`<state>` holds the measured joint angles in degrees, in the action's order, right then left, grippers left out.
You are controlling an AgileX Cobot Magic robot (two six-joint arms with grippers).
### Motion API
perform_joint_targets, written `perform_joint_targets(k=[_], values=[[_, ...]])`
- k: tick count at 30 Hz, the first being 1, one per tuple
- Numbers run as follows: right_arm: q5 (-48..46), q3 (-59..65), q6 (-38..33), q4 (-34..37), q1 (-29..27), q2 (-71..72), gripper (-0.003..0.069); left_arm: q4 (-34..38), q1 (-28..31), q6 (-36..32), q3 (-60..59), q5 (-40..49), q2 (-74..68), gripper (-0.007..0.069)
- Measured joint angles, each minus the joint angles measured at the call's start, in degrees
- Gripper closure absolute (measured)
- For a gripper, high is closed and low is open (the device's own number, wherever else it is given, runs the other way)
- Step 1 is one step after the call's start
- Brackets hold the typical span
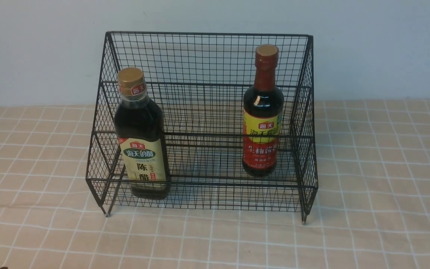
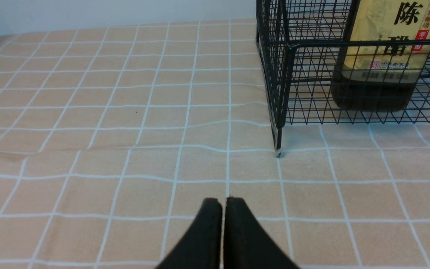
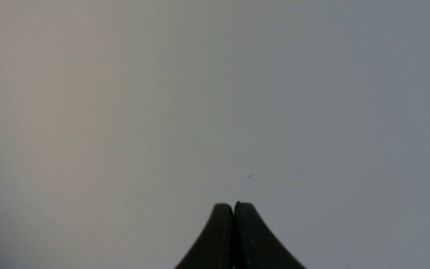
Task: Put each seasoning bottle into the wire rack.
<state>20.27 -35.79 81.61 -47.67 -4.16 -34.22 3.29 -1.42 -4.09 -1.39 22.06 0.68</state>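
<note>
Checked beige tablecloth [image 1: 386, 186] under wire rack [image 1: 207, 59], pale wall [image 1: 32, 48] behind; left end effector [image 2: 224, 203] and right end effector [image 3: 233, 209] clenched, empty.

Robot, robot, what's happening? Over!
Left gripper, right gripper shut, empty. Gold-capped squarish bottle, red-labelled long-necked bottle upright inside black wire rack. Nothing in way.

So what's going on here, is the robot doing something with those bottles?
Nothing is being handled right now. The gold-capped bottle and the red-capped bottle both stand upright inside the wire rack. The left gripper hangs over the checked cloth in front of the rack, jaws together and empty; the right gripper is likewise closed on nothing.
</note>
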Motion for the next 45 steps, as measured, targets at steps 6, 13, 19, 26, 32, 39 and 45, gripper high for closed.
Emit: perform_joint_targets(k=[6, 13, 19, 26, 32, 39, 45], values=[[-4.2, 0.0, -41.9, 28.9, 4.7, 0.0, 0.0669, 0.0, 0.0, 0.0, 0.0, 0.0, 0.0, 0.0631], [-25.3, 0.0, -74.6, 52.5, 5.9, 0.3, 0.0669, 0.0, 0.0, 0.0, 0.0, 0.0, 0.0, 0.0631], [-42.6, 0.3, -78.6, 51.8, 5.9, 4.4, 0.0669, 0.0, 0.0, 0.0, 0.0, 0.0, 0.0, 0.0631], [-44.4, 6.6, -79.1, 50.3, 5.1, 13.1, 0.0669, 0.0, 0.0, 0.0, 0.0, 0.0, 0.0, 0.0631], [-42.5, 18.4, -79.2, 49.5, 3.3, 21.8, 0.0669, 0.0, 0.0, 0.0, 0.0, 0.0, 0.0, 0.0631], [-41.9, 34.6, -79.2, 47.7, 3.2, 29.5, 0.0669, 0.0, 0.0, 0.0, 0.0, 0.0, 0.0, 0.0631], [-41.7, 37.0, -79.2, 46.9, 3.1, 34.7, 0.0669, 0.0, 0.0, 0.0, 0.0, 0.0, 0.0, 0.0631]])
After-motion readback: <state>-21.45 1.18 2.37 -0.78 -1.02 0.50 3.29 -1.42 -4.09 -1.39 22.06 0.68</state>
